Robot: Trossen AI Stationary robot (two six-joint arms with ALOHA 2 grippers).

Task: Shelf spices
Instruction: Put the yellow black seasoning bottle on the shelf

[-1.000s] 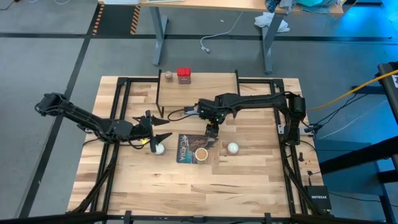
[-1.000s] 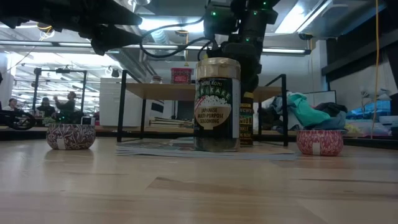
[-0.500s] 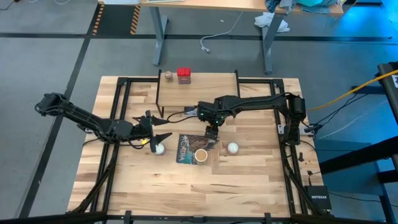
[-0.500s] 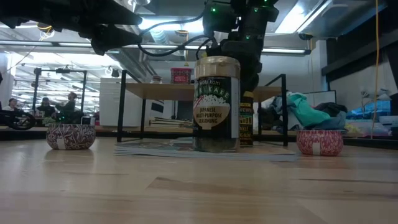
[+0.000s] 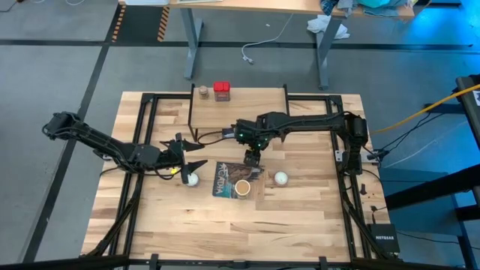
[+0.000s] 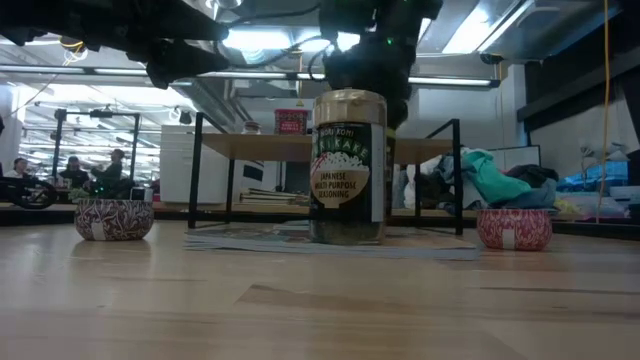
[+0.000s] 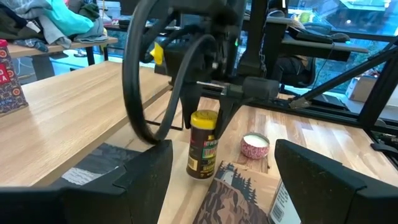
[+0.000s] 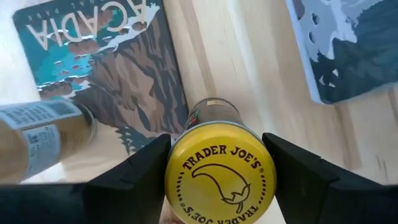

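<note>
Right claw (image 5: 253,156), frame centre in the high view, straddles the yellow jar (image 8: 219,169) from above; pads look to be touching its lid, so I read it as gripped. The jar is held up off the table near the book (image 5: 228,178), likely for a lift to the shelf (image 5: 238,108) at upper centre. Left claw (image 5: 189,166), centre-left, hangs spread and empty, waiting clear.

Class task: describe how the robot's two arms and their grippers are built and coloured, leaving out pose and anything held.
Both arms are dark, slim and jointed. The right arm shows small green lights near its wrist, and a looping black cable runs beside it. The left gripper ends in two broad, flat, dark fingers. The right gripper has matching dark, wedge-shaped fingers.
</note>
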